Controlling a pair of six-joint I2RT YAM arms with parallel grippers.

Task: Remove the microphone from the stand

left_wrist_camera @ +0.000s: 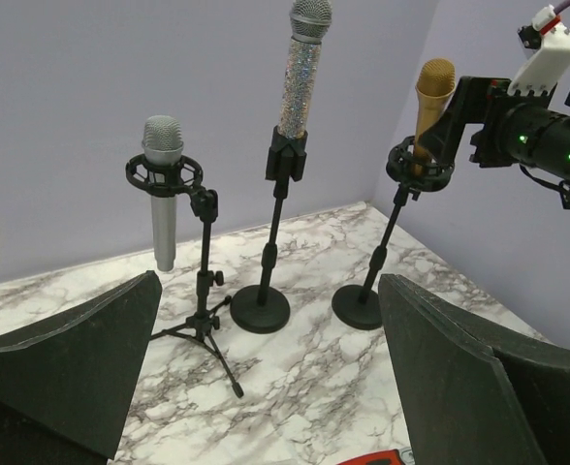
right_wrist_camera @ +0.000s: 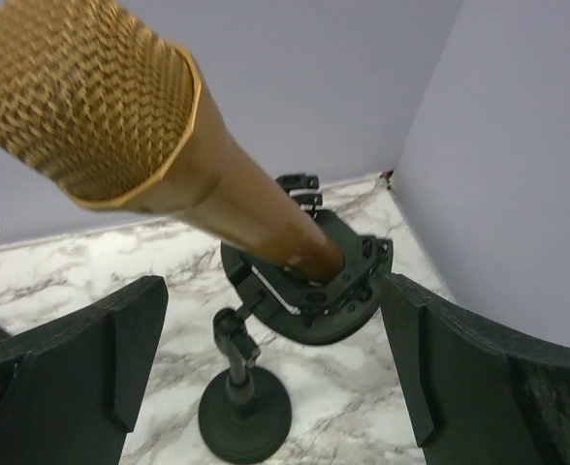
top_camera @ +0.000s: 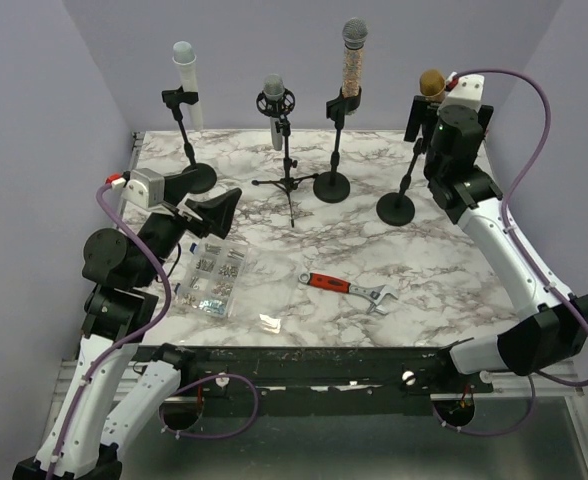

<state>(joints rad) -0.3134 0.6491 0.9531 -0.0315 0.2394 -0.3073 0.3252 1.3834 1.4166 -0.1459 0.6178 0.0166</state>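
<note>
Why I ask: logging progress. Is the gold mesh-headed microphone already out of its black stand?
No, the gold mesh-headed microphone sits in the ring clip of its black stand.

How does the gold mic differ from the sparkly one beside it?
The gold microphone is gold all over; the sparkly microphone has a glittery body and silver grille. The gold microphone sits in a ring-shaped mount; the sparkly microphone stands in a clip, reaching higher. Both point grille-up.
</note>
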